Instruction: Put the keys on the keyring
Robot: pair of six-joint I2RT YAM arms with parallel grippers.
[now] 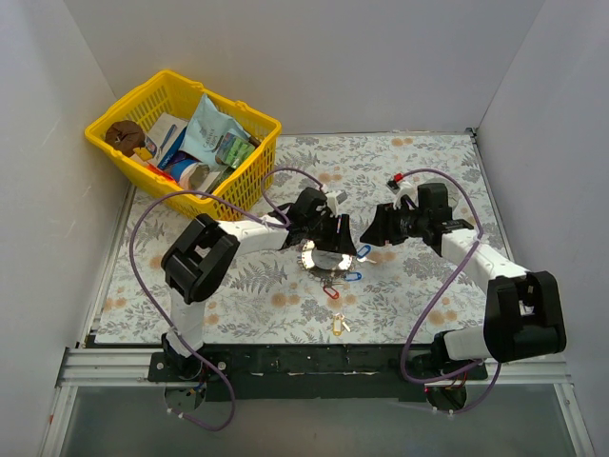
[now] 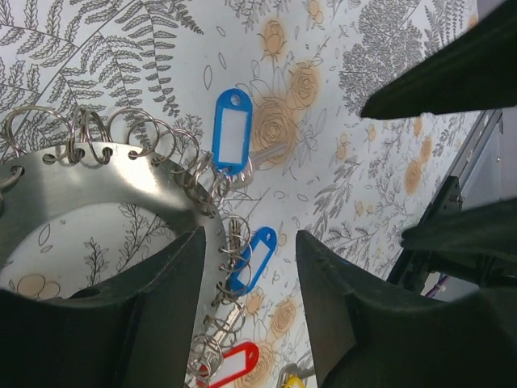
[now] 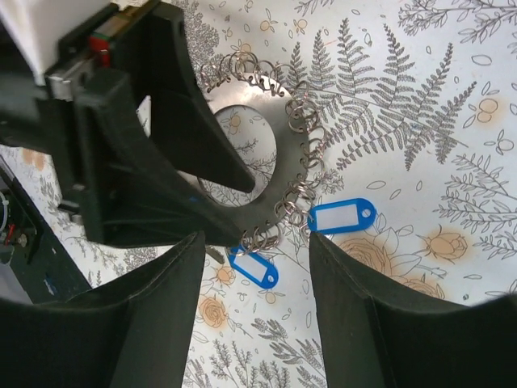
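The keyring [image 1: 322, 259] lies flat on the flowered table [image 1: 428, 171], at 6 o'clock from the left gripper [image 2: 249, 236], whose parted jaws straddle its rim, and at 8 o'clock from the right gripper [image 3: 257, 242], parted and empty. The yellow key [image 1: 336, 326] lies loose at the ring's 6 o'clock, well apart, long axis roughly 12-to-6; the free right arm seems better placed. Bare table surrounds it, the near edge close by.

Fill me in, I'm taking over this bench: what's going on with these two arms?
The keyring lies on the flowered table. The left gripper is open at the ring's rim; the right gripper is open too, holding nothing. One blue key, another blue key and a red key sit at the rim's small loops; a yellow key lies apart.
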